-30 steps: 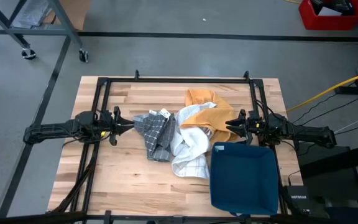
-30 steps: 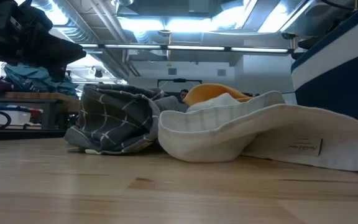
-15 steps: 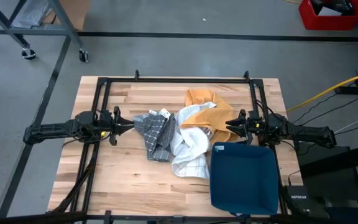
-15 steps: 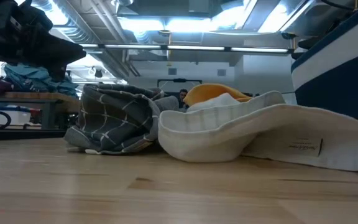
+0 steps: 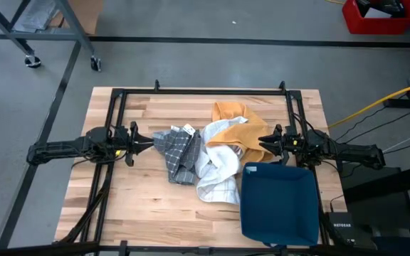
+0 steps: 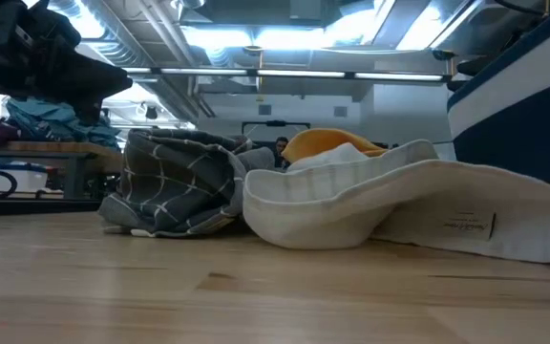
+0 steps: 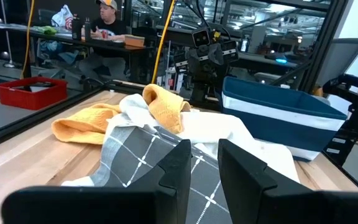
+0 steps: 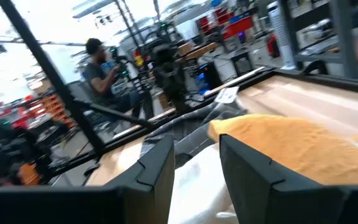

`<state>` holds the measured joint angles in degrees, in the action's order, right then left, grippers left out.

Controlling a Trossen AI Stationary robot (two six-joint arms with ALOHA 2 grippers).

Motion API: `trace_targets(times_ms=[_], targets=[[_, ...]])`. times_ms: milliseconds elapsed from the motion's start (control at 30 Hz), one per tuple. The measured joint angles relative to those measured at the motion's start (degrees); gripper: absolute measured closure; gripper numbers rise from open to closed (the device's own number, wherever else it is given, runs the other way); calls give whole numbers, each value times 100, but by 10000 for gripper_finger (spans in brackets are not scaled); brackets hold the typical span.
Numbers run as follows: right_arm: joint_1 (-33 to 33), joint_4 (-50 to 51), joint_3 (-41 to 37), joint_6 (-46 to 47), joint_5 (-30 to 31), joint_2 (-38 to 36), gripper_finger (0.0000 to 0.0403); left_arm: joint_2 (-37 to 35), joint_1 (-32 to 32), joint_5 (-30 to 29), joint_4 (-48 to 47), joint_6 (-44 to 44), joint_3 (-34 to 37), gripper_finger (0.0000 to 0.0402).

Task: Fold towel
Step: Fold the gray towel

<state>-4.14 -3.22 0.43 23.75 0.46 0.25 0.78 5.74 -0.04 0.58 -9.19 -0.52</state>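
Note:
Three crumpled towels lie heaped together on the wooden table's middle: a grey checked towel (image 5: 180, 153) (image 7: 142, 162), a white towel (image 5: 216, 171) (image 6: 370, 205) and an orange towel (image 5: 235, 128) (image 8: 291, 140). My left gripper (image 5: 150, 143) (image 7: 204, 149) hovers level just left of the grey towel, open, with nothing between its fingers. My right gripper (image 5: 262, 144) (image 8: 196, 146) hovers level just right of the orange towel, open and empty too.
A dark blue bin (image 5: 280, 203) stands at the table's near right, beside the white towel. A black frame (image 5: 205, 91) runs along the far edge and both sides of the table. Bare wood (image 5: 141, 199) shows at the near left. People sit at desks beyond the table.

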Motion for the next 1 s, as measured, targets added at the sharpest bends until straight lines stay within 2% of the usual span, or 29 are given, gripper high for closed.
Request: trace_targets(times_ms=[200,300,467,600,867,1000], targets=[[0,-22,1,615,211,-2,270,1,2,-1,10,-806,1,329],[0,-20,1,1019,211,-1,270,-1,4,-77,33,-838,2,329],[0,-17,0,1093,221,-2,270,2,4,-213,292,-1047,5,329],[0,-15,0,1088,481,0,270,69,4,-400,795,-1153,5,329],[0,-13,0,1086,613,-1,270,1052,-52,-525,2536,-1451,-4,329],[0,-13,0,1085,616,0,270,1761,-50,-706,2654,-1522,-200,329]])
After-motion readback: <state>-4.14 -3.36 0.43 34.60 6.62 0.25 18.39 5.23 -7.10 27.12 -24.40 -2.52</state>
